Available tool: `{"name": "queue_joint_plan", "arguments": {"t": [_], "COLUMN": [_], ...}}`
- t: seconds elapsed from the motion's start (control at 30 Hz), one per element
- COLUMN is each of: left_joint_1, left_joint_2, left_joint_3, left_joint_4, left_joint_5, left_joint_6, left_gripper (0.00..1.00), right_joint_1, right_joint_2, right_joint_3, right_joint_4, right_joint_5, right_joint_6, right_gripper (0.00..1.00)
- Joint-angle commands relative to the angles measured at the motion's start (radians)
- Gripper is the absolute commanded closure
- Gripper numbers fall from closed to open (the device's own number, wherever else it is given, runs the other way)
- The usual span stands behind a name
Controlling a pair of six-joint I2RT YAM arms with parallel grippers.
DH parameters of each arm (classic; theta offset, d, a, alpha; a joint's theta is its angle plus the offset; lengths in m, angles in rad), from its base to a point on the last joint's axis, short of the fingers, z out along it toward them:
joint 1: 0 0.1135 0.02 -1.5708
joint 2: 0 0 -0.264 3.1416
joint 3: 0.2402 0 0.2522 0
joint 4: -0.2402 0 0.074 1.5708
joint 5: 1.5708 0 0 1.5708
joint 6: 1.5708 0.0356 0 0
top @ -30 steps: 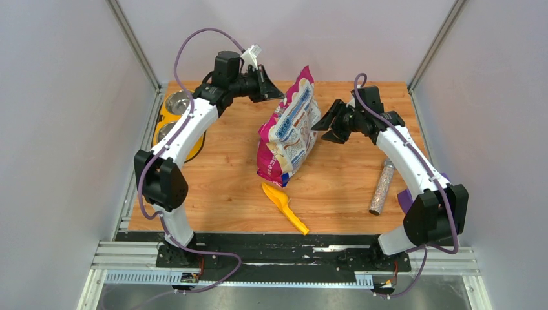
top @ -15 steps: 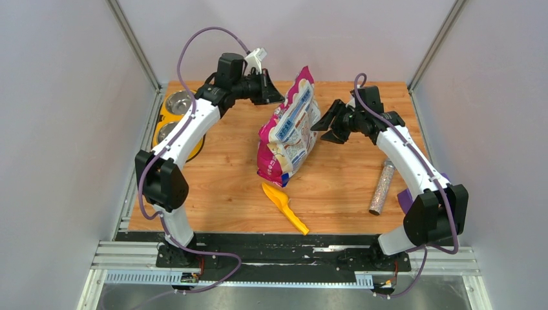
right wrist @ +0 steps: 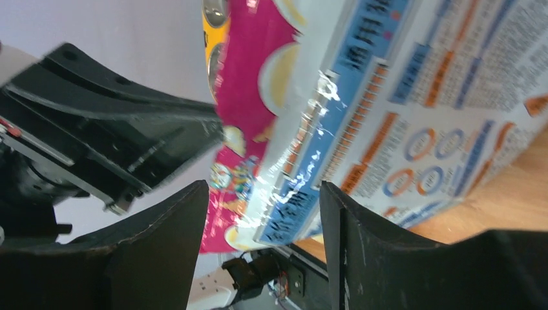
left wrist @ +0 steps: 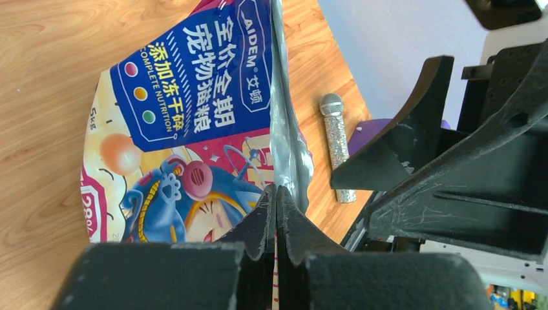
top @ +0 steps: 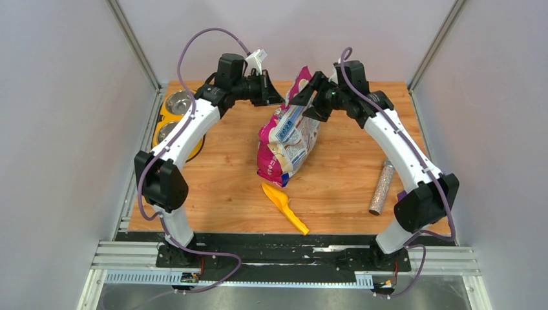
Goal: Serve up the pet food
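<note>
Nearest on the wooden table (top: 220, 184), one yellow scoop (top: 285, 208) and, off right, one speckled tube (top: 381, 187). Then one cat food bag (top: 284, 142) at mid-table, standing on its base and leaning, long axis from near-left bottom to far-right top, that top between two grippers: left gripper (top: 276, 95) just beside its left edge, fingers pressed together; right gripper (top: 305, 104) with fingers spread wide at its right edge. Far left, two steel bowls (top: 177, 102).
</note>
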Motion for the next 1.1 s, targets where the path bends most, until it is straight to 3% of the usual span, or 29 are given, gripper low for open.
{"name": "queue_joint_plan", "arguments": {"t": [0.0, 0.27, 0.67, 0.77, 0.83, 0.93, 1.07], "left_joint_1": [-0.019, -0.019, -0.019, -0.019, -0.019, -0.019, -0.019], "left_joint_2": [-0.061, -0.065, -0.056, -0.054, -0.048, -0.039, -0.019], "left_joint_3": [0.030, 0.023, 0.041, 0.043, 0.046, 0.046, 0.055], "left_joint_4": [-0.023, -0.008, -0.020, -0.025, -0.030, -0.032, -0.034], "left_joint_5": [0.028, 0.068, 0.077, 0.088, 0.104, 0.106, 0.104], "left_joint_6": [-0.043, -0.042, -0.017, -0.012, -0.007, 0.002, 0.002], "left_gripper": [1.00, 1.00, 1.00, 1.00, 0.90, 0.81, 0.78], "right_joint_1": [0.059, 0.100, 0.100, 0.100, 0.100, 0.102, 0.104], "right_joint_2": [0.093, 0.201, 0.206, 0.214, 0.214, 0.211, 0.184], "right_joint_3": [0.175, 0.357, 0.364, 0.360, 0.356, 0.353, 0.286], "right_joint_4": [-0.062, -0.186, -0.188, -0.190, -0.189, -0.189, -0.099], "right_joint_5": [0.165, 0.345, 0.413, 0.413, 0.408, 0.396, 0.297], "right_joint_6": [0.016, 0.022, 0.016, 0.010, 0.008, 0.004, -0.017], "right_gripper": [0.37, 0.48, 0.58, 0.68, 0.76, 0.98, 1.00]}}
